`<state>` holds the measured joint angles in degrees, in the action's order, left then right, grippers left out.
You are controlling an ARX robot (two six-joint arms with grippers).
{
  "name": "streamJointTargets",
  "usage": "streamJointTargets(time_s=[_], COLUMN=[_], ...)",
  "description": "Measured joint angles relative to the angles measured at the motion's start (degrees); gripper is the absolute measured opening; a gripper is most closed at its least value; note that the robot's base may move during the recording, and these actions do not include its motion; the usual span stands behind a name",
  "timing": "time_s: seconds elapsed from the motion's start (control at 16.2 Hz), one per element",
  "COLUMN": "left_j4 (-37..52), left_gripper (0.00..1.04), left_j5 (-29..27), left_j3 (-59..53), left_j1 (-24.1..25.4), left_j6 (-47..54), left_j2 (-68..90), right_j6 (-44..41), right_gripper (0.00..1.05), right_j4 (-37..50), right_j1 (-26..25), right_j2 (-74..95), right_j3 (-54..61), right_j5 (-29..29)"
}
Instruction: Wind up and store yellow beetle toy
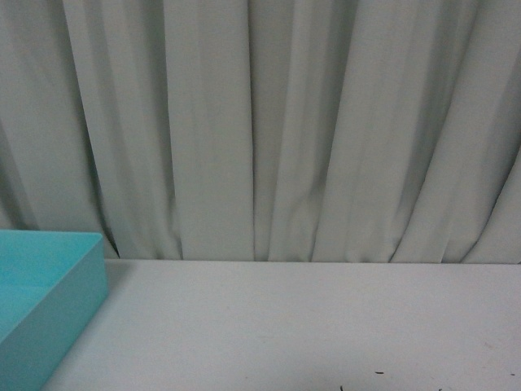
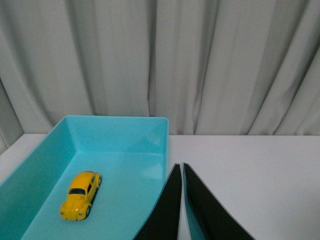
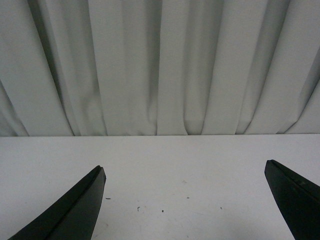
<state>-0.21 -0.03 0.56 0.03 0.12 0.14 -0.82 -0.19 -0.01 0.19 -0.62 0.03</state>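
While neither arm shows in the front view, that view takes in the corner of a turquoise tray (image 1: 49, 293) at the far left of a white table (image 1: 309, 326), with a pleated grey-white curtain (image 1: 285, 122) hanging behind the table's far edge.

Seen from the left wrist camera, the tray (image 2: 117, 131) is a shallow, open rectangular box, and the yellow beetle toy (image 2: 81, 194) sits upright on its wheels on the tray floor, apart from the walls. The left gripper (image 2: 180, 172) has its two dark fingers (image 2: 167, 210) pressed together at the tips, with only a hairline gap between them and nothing held. It hangs over the tray's edge nearest the bare table, beside the toy and not touching it.

Further right, the right wrist camera shows the right gripper (image 3: 185, 175) spread wide, its dark fingers (image 3: 75, 210) at opposite sides of the picture and nothing between them. Below it lies bare white table (image 3: 185, 155) marked by a few small dark specks (image 3: 138, 208), and the curtain (image 3: 165, 65) fills the background.
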Motion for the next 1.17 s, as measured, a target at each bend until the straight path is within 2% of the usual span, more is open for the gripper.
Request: streamJointTargets(time_s=[0.49, 1.17], left_j4=[0.0, 0.0], left_gripper=[0.97, 0.98], left_j5=[0.0, 0.0], left_j3=[0.0, 0.0], left_j1=[0.0, 0.0], left_j6=[0.0, 0.1], left_j2=[0.0, 0.0], right_j6=[0.0, 0.0], right_gripper=[0.98, 0.98], right_j4=[0.0, 0.0], right_j1=[0.0, 0.0], right_j2=[0.0, 0.0], right_j3=[0.0, 0.0], right_j5=[0.0, 0.0])
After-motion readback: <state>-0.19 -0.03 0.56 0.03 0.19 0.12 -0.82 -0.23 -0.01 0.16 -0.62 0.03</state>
